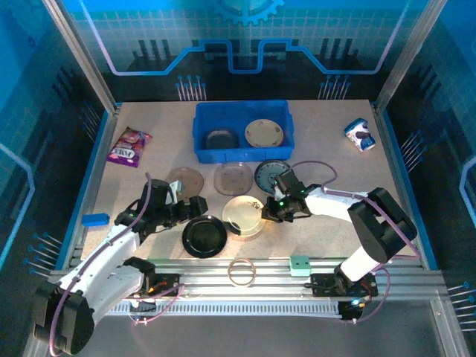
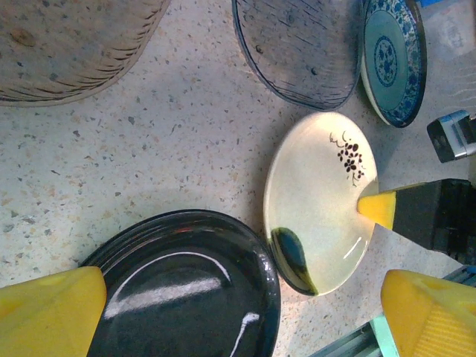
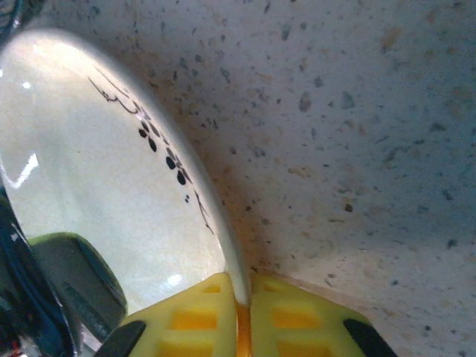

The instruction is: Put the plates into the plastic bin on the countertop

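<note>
My right gripper (image 1: pixel 268 211) (image 3: pixel 242 303) is shut on the right rim of a cream plate with a small black flower print (image 1: pixel 242 216) (image 2: pixel 320 197) (image 3: pixel 97 193); the plate's far edge touches the countertop (image 1: pixel 327 163). Its yellow fingertip (image 2: pixel 376 208) presses that rim. My left gripper (image 1: pixel 196 206) (image 2: pixel 242 297) hangs open over the glossy black plate (image 1: pixel 204 236) (image 2: pixel 186 290), touching nothing. Behind lie a brownish translucent plate (image 1: pixel 186 180), a clear plate (image 1: pixel 233 178) (image 2: pixel 301 48) and a blue patterned plate (image 1: pixel 269 172) (image 2: pixel 390 56). The blue bin (image 1: pixel 202 123) holds a dark plate (image 1: pixel 221 139) and a speckled cream plate (image 1: pixel 265 133).
A thin ring (image 1: pixel 241 271) and a small teal block (image 1: pixel 299 264) sit on the metal rails at the front. A flat blue block (image 1: pixel 95 219) lies at the left edge, a purple snack bag (image 1: pixel 129 146) at back left, a white and blue cup (image 1: pixel 361 135) at back right.
</note>
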